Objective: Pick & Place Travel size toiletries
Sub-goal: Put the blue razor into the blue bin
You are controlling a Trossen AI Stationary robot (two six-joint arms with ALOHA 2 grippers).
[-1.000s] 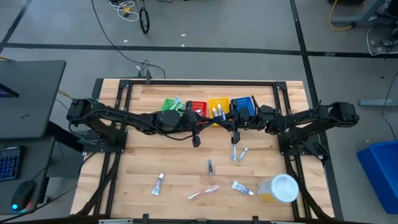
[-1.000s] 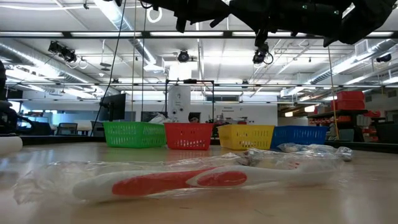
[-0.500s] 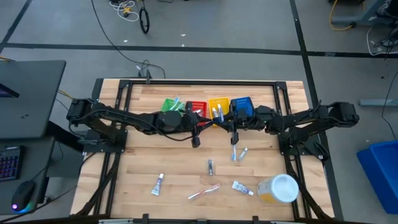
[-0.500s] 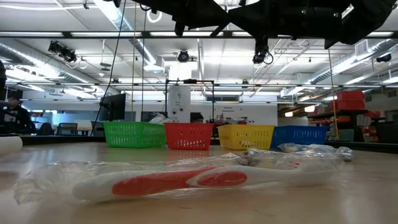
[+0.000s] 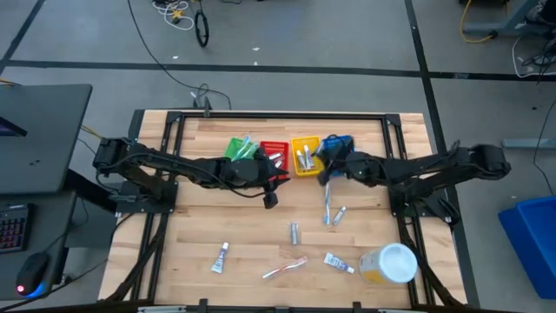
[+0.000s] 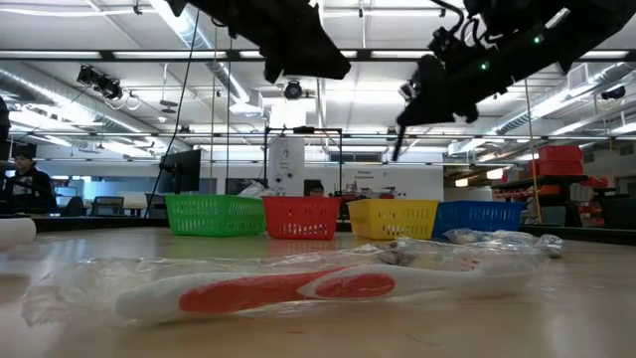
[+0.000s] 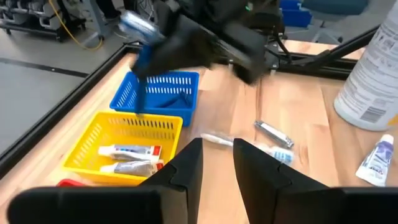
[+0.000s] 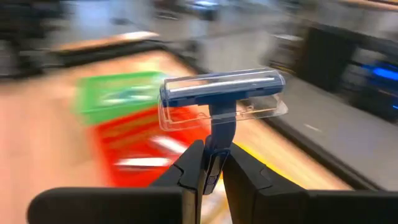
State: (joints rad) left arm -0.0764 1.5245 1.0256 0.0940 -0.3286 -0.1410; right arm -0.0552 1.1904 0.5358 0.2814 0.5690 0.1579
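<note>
The right gripper [image 8: 211, 163], fingers clamped on the handle of a dark blue plastic razor [image 8: 219, 99] with clear cap, suited this light, rigid, probably slippery item.

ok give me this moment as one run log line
right tool: shut on razor, above blue basket | left tool: empty, by red basket | table: tubes, toothbrushes left

Green basket [image 5: 241, 148], red basket [image 5: 276, 154], yellow basket [image 5: 305, 155], blue basket [image 5: 335, 146] in a row; white-lidded jar [image 5: 390, 263] apart.
</note>
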